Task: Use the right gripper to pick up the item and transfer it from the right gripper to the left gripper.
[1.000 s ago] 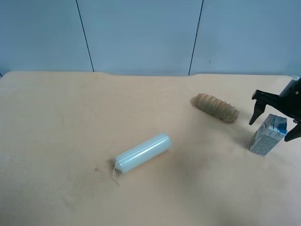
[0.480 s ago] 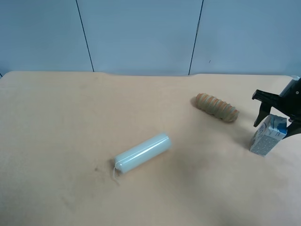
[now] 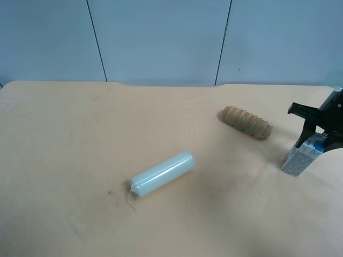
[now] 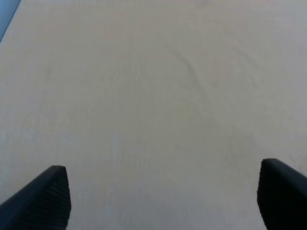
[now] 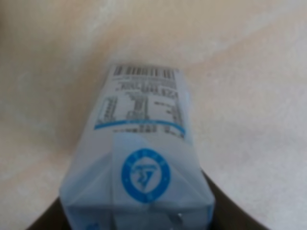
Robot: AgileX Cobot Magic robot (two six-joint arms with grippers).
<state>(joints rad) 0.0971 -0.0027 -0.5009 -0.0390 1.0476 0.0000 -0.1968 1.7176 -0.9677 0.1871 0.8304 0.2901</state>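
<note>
**Carton pinched at its top, base on the counter**

The milk carton [image 3: 300,158] sits directly between the fingers of my right end effector [image 3: 317,140], which is pinched narrow on the folded top. From my wrist camera, the carton's [image 5: 139,163] long axis runs straight out from the end effector, barcode end farthest away. From the high camera it leans, and its lower end seems to rest on the counter [image 3: 80,134], so I judge it gripped but not yet lifted.

My left end effector [image 4: 163,201] is spread wide with nothing in it. Its camera shows only bare counter, and the high view does not show that arm at all. I take it to be well apart from the carton, so the right arm will have to carry the carton across, with its free lower end turned toward the left fingers.

A ridged roll [image 3: 247,122] lies near the right end effector, apart from the carton. A pale cylinder [image 3: 162,174] lies well beyond that.
</note>
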